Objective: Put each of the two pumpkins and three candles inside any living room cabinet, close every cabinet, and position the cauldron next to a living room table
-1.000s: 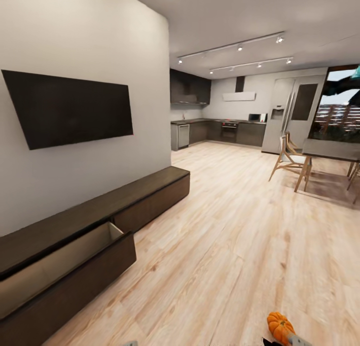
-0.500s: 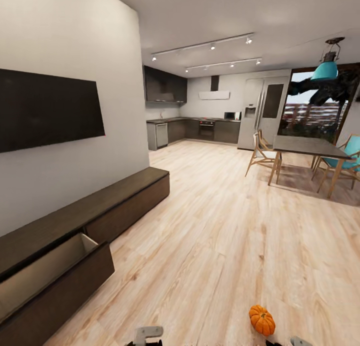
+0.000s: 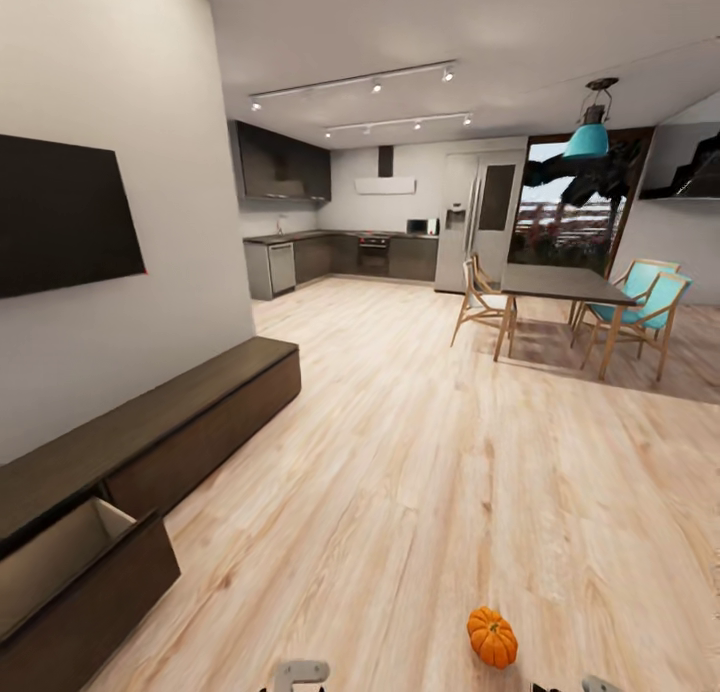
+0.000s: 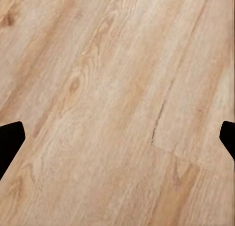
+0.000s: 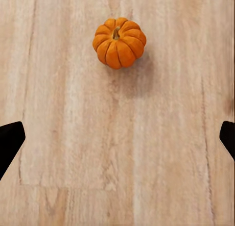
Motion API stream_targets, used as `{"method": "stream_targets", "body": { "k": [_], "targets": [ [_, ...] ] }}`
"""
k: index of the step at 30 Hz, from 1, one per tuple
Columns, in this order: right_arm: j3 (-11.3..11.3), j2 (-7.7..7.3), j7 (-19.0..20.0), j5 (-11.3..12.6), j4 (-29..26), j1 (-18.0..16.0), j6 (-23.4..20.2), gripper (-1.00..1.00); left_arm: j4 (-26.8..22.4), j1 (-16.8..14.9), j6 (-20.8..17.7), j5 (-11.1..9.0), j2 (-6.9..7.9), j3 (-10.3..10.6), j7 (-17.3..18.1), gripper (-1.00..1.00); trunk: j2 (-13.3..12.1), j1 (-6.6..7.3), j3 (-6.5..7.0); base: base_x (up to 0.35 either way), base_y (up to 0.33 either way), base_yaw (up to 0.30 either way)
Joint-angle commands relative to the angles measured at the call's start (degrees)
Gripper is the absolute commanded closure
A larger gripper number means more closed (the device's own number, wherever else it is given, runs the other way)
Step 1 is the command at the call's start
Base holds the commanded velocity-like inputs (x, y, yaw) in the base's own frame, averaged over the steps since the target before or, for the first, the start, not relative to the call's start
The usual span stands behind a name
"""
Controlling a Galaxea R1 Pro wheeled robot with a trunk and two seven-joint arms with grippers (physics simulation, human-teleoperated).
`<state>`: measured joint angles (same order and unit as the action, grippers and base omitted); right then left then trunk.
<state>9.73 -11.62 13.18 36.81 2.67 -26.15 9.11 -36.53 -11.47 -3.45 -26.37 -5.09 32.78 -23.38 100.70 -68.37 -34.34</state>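
Pumpkin sits on the wood floor, low in the frame, a bit right of middle. Both the right gripper and left gripper are wide open, holding nothing. The cabinet drawer gapes at lower left. Next job, I think: reach down, grab it, carry it there.

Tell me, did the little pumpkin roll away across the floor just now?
No. In the head view the pumpkin slid left about as far as the cabinet did, so the camera turned, not the pumpkin.

A dining table with teal chairs stands near the kitchen counter.
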Motion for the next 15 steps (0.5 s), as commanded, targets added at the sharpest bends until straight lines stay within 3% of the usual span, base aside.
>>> {"method": "stream_targets", "body": {
  "k": [1, 10, 15],
  "targets": [
    [0.46, 0.02, 0.41, 0.61, 0.26, 0.01, 0.31, -1.0, -0.12, -0.04, -0.24, -0.23, 0.07, 0.32, -0.52, -1.0, 0.03, -0.02, -0.12, 0.271, -0.149, -0.242],
    [0.46, 0.02, 0.36, 0.63, 0.23, 0.22, 0.35, -1.0, -0.12, -0.02, -0.24, -0.06, 0.07, 0.4, -0.6, -1.0, 0.03, -0.02, -0.66, 0.219, -0.209, -0.231],
    [0.8, 0.03, 0.69, 0.92, 0.23, 0.46, 0.99, -1.0, -0.46, 0.3, -0.29, -0.38, 0.17, 0.71, -0.94, -1.0, 0.03, -0.02, -0.76, 0.153, -0.185, -0.065]
  ]
}}
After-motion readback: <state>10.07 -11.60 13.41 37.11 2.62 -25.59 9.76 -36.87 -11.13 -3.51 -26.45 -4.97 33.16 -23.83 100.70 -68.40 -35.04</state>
